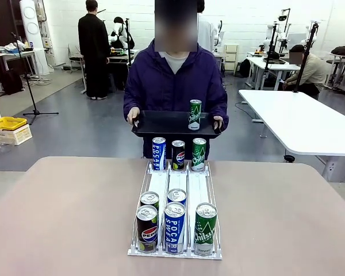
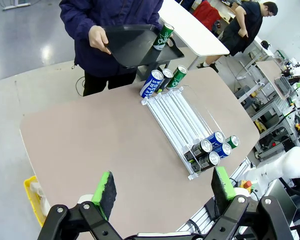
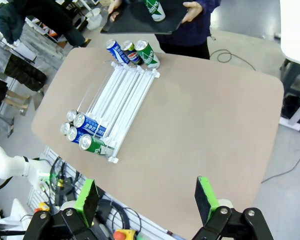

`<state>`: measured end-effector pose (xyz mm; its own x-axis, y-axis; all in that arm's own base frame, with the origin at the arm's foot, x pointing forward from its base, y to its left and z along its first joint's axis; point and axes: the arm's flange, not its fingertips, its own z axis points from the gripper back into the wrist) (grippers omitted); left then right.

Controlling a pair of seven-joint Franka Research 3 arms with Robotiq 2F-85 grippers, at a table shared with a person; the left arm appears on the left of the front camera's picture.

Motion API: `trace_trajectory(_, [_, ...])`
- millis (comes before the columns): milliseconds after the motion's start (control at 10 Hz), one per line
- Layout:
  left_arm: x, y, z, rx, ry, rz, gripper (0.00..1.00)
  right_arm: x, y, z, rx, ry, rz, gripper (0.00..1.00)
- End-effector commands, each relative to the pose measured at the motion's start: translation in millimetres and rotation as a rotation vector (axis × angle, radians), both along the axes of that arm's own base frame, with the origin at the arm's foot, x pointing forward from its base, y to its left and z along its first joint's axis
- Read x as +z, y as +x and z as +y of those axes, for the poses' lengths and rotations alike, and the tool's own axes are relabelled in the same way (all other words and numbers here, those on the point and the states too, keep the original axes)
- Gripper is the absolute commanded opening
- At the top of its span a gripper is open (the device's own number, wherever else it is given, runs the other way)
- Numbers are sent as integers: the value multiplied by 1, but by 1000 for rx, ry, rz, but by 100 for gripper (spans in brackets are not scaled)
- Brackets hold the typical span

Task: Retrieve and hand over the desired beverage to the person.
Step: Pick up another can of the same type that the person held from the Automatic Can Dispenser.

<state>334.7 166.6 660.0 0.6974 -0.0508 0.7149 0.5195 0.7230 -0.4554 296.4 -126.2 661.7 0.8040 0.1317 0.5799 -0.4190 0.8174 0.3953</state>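
Big tan table and, right down its middle, the white rack with its three lanes. Beyond the rack's far end stands the person, both hands on a black tray held above and behind that end. The left gripper hangs high over the table to one side of the rack, jaws spread wide and empty. The right gripper hangs high on the rack's other side, also spread wide with nothing between the pads. Five cans crowd the rack's near end: three in front, two behind. Three more stand upright along the far end: blue, dark, green. One green can stands upright on the tray, just past the rack's far end.
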Motion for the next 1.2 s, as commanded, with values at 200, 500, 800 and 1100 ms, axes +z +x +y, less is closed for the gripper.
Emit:
trace_trajectory(200, [-1,-1,1,-14,-4,-16,100,1,4,-1,4,-7,-4,100])
trace_trajectory(500, [7,-10,-32,-120,133,-30,100,1,4,-1,4,-7,-4,100])
trace_trajectory(800, [33,-21,-161,-392,409,59,100,1,4,-1,4,-7,-4,100])
trace_trajectory(1100, [15,-5,-291,-409,577,346,100,1,4,-1,4,-7,-4,100])
